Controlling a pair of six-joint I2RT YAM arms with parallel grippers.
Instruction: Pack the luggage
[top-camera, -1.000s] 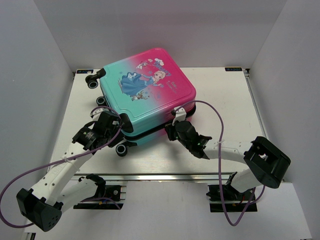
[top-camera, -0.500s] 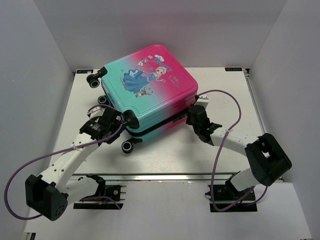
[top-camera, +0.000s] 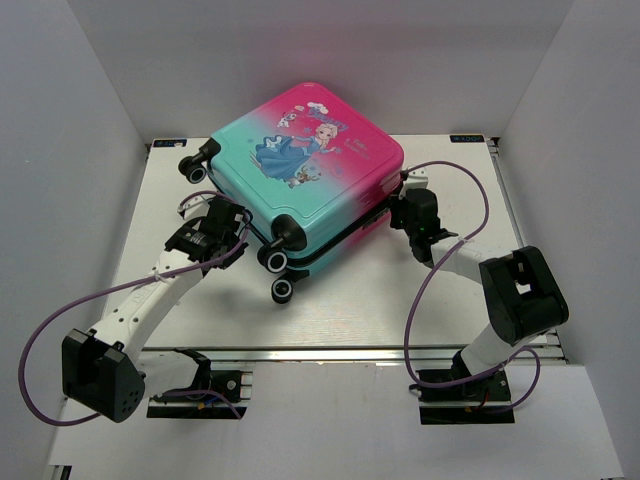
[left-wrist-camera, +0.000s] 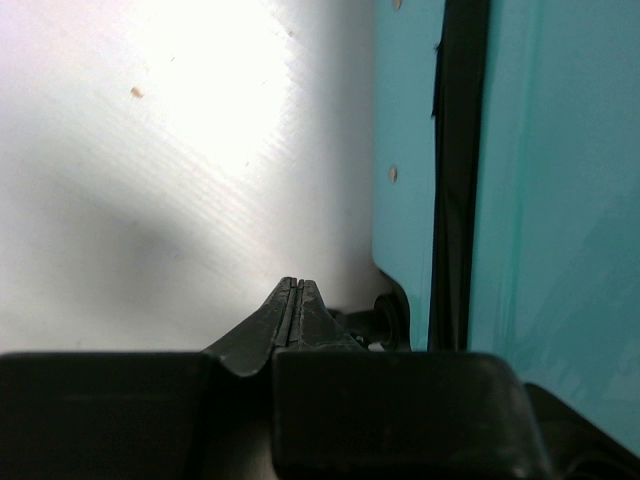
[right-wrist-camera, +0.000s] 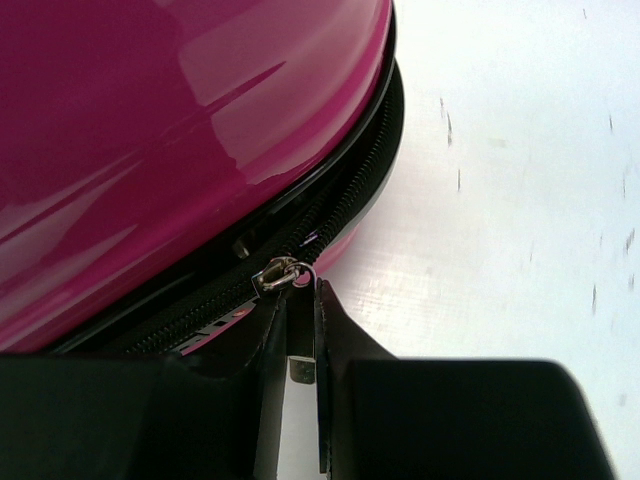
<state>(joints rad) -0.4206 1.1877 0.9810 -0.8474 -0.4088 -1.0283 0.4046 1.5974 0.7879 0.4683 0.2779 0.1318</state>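
The luggage (top-camera: 310, 170) lies flat on the white table, pink-to-teal shell up, lid down on the base. My right gripper (top-camera: 405, 207) is at its right corner. In the right wrist view it (right-wrist-camera: 297, 295) is shut on the metal zipper pull (right-wrist-camera: 280, 273), which hangs from the black zipper under the pink shell (right-wrist-camera: 150, 130). My left gripper (top-camera: 232, 232) sits at the luggage's near-left side by the wheels. In the left wrist view it (left-wrist-camera: 293, 287) is shut and empty, beside the teal shell (left-wrist-camera: 550, 200) and a black wheel mount (left-wrist-camera: 388, 318).
Black wheels stick out at the luggage's near corner (top-camera: 283, 290) and far-left corner (top-camera: 192, 172). White walls close in the table on the left, back and right. Purple cables loop off both arms (top-camera: 470, 215). The table's front rail (top-camera: 320, 352) runs by the arm bases.
The luggage has turned counter-clockwise and shifted back and right. My right gripper has travelled with the zipper pull from the front edge round to the right corner. My left gripper moved back along the left side.
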